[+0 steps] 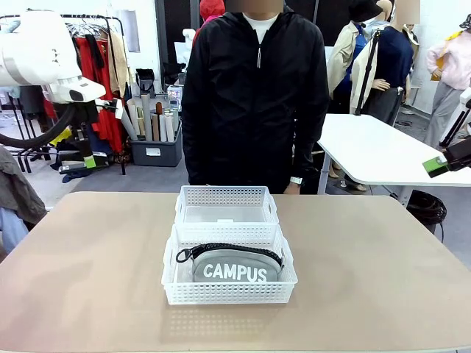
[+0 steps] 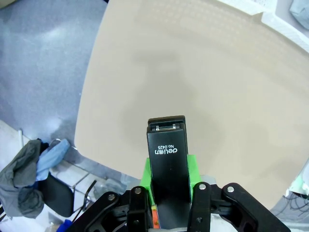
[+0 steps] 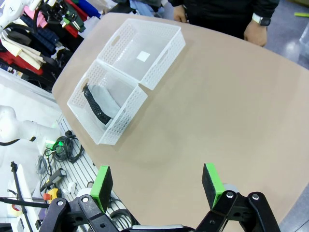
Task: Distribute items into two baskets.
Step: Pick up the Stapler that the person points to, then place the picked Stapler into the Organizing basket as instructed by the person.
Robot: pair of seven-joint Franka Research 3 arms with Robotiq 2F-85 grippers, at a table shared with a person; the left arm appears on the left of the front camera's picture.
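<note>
pouch and stapler are the two items to be shared out, and one of them looks already dealt with: the grey pouch with its white "campus" lettering lies inside the near basket, strap along its top edge, so that basket seems to have its share. the far basket sits touching it, end to end, in the middle of the table, and nothing lies in it; it is probably where the stapler should go.

the black stapler is clenched in the left gripper, pinched by its rear half between the green pads so the nose sticks out forward. that hold leaves the front end free to go down into a basket first. in the left wrist view the table corner lies below and the baskets are well apart from it, a white corner just showing at the frame's top right, so the stapler is likely being carried, not yet placed.

the right gripper hangs above the table's edge with its jaws spread wide and nothing between them, apparently kept clear so the left arm can reach the baskets.

a person stands at the far side, hands by the table edge, not touching anything.
</note>
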